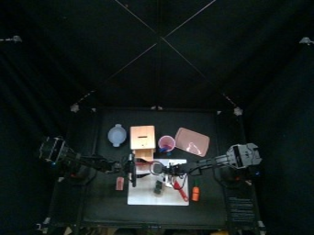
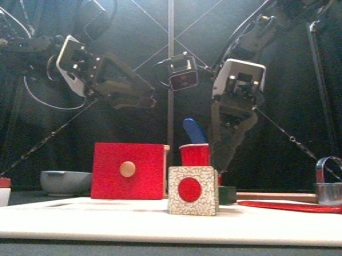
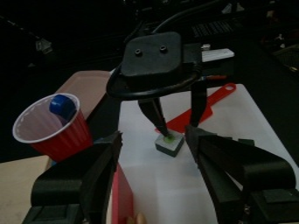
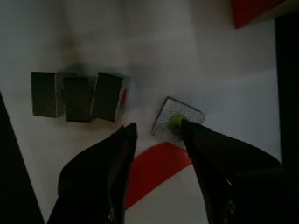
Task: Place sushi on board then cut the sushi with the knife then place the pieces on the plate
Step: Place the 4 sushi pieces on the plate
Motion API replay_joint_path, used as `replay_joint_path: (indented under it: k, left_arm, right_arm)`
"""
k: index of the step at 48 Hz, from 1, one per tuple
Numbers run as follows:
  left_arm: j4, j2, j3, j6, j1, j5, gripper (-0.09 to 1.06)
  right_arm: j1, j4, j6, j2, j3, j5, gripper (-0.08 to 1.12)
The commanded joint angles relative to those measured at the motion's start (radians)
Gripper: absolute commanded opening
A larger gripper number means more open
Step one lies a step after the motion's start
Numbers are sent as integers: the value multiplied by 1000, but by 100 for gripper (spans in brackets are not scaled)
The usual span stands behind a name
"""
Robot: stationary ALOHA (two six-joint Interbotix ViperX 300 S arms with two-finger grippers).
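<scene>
On the white cutting board point(image 1: 170, 193) a single sushi piece point(image 2: 194, 190) stands apart from the rest of the roll point(image 4: 76, 94), a row of three dark blocks. My right gripper point(image 4: 158, 131) hangs open just over that piece point(image 4: 181, 115), one fingertip overlapping its edge. From the left wrist view, the right gripper point(image 3: 176, 114) has its fingers spread above the piece point(image 3: 170, 143). My left gripper point(image 3: 155, 136) is open and holds nothing, a short way from the piece. A red knife point(image 3: 193, 109) lies on the board.
Behind the board stand the red cup point(image 2: 197, 155) with the blue knife point(image 2: 189, 130), the wooden box with its red drawer front point(image 2: 130, 170) and the blue-grey bowl point(image 2: 63, 181). The pink tray point(image 1: 193, 139) lies at the back right.
</scene>
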State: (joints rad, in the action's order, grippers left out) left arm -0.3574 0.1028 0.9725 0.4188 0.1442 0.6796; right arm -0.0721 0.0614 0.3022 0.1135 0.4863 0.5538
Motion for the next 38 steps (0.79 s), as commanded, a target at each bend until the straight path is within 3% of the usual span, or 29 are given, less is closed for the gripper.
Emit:
replay_joint_path:
  k: [1,18,30,38]
  left_arm:
    - [0,5,-14,-2,-3,11,93]
    - [-3,5,-12,0,-5,11,93]
    - [-3,14,-12,2,-11,11,93]
    - [-3,12,-14,2,-12,9,93]
  right_arm:
    - [17,8,0,-37,-8,8,82]
    - [18,-5,2,-55,0,31,78]
    - [18,-52,3,-150,66,28,55]
    - [12,-35,-2,-155,60,6,62]
